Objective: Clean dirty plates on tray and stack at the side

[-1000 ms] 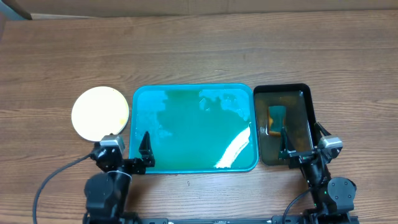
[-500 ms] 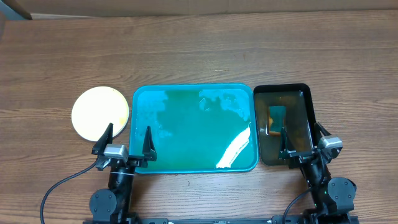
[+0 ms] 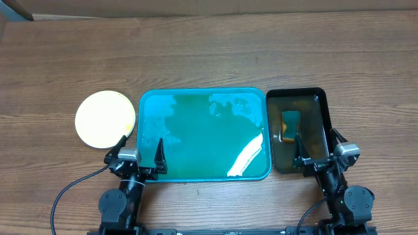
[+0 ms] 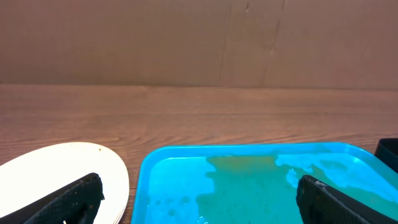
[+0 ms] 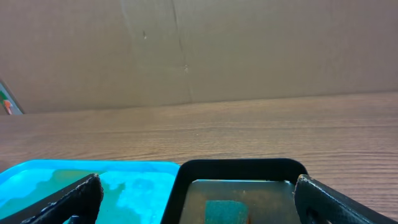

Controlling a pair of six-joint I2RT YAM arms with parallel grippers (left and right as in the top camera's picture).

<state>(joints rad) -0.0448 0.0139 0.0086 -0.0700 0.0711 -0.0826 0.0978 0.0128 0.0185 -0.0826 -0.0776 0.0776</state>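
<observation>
Black fingers of the left gripper (image 3: 140,149) stand wide apart with nothing between them, at the lower left of the overhead frame. One fingertip lies just at the lower right edge of the plate (image 3: 105,119) and the other is over the lower left corner of the tray (image 3: 202,91), so the jaws span the tray's left rim. The right gripper (image 3: 317,145), at the lower right, is spread in the same way and also holds nothing. One of its fingers is over the lower part of the black tray (image 3: 297,91), and the other is just outside that tray's right rim. The plate is round and pale, white with a yellowish tint, and its top looks clean. It lies on the wooden table (image 3: 209,52) just beside the tray's left side, with a narrow gap. From above only one disc shows, and I cannot tell if more plates lie under it. The tray is teal and sits in the middle of the frame, with a greenish wet film on its floor. The black tray stands close against its right side, with a sponge (image 3: 290,122) in the upper half. A cable (image 3: 65,192) curves away at the lower left. A cardboard wall (image 4: 186,37) closes the far side in the wrist views.
</observation>
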